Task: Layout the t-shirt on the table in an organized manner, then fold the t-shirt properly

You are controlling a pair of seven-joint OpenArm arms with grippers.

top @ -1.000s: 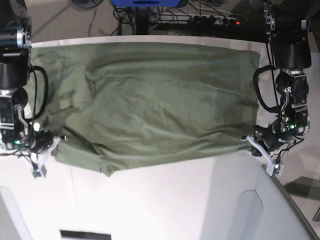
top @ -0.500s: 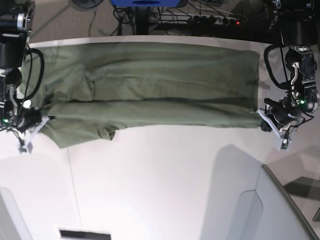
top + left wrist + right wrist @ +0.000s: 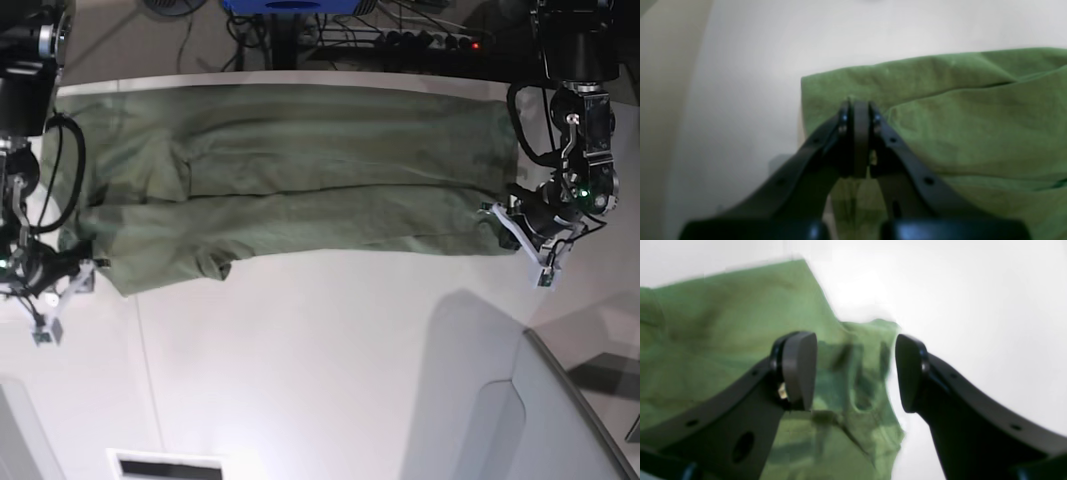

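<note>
One white table (image 3: pixel 320 370), t-shirt (image 3: pixel 300 180) spread, cables (image 3: pixel 400 40) behind, left tool (image 3: pixel 857 110) pinching shirt, right tool (image 3: pixel 855 370) spread

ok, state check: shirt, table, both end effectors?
t-shirt: folded into a long band, flat on the table, some wrinkles.
table: white top, the shirt lying across its far part.
left end effector: shut, tips over the shirt's corner; a pinch of cloth is not clear.
right end effector: open, shirt corner below, not gripped.

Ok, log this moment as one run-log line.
stage: fold laid down | t-shirt: doubled lengthwise on table | right gripper: open over shirt corner | left gripper: shut at opposite corner
</note>
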